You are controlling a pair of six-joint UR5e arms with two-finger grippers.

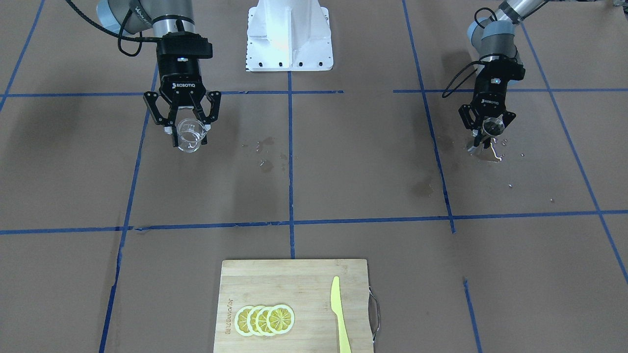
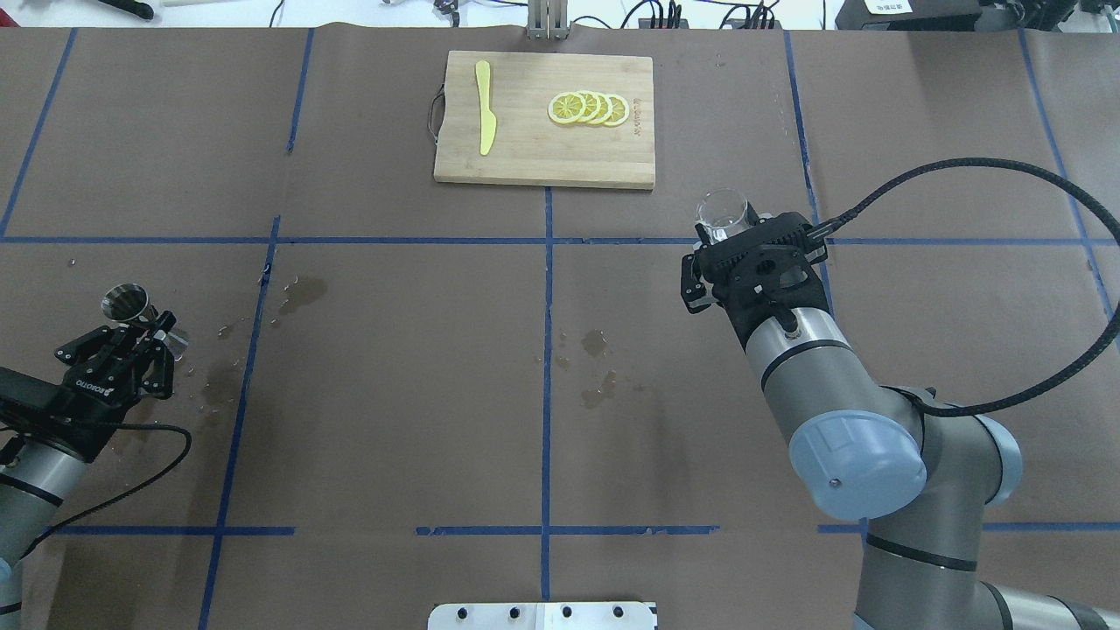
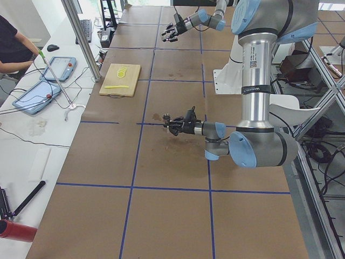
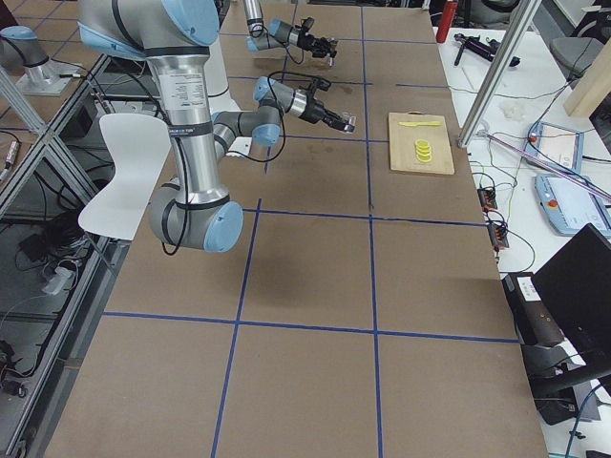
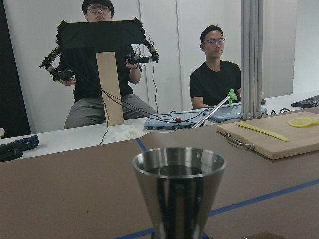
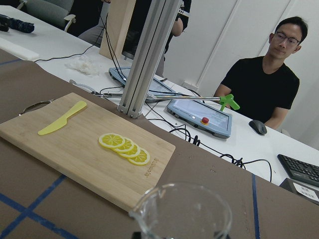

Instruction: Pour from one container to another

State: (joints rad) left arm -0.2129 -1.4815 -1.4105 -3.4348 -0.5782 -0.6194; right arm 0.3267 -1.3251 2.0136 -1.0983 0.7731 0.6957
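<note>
The clear glass cup (image 1: 189, 135) with a pouring lip sits between the fingers of my right gripper (image 1: 189, 141), which is shut on it and holds it above the table. From overhead the cup (image 2: 722, 214) pokes out past the right gripper (image 2: 728, 238); its rim (image 6: 182, 211) fills the bottom of the right wrist view. My left gripper (image 1: 483, 138) is shut on the steel jigger (image 1: 492, 127), low over a wet patch. In the overhead view the jigger (image 2: 125, 303) shows in front of the left gripper (image 2: 150, 339), and it (image 5: 178, 191) looks upright in the left wrist view. The two containers are far apart.
A bamboo cutting board (image 2: 542, 166) carries lemon slices (image 2: 589, 108) and a yellow plastic knife (image 2: 484, 119) at the far middle of the table. Wet spots (image 2: 597, 367) mark the brown paper near the centre. Operators sit beyond the table's far edge.
</note>
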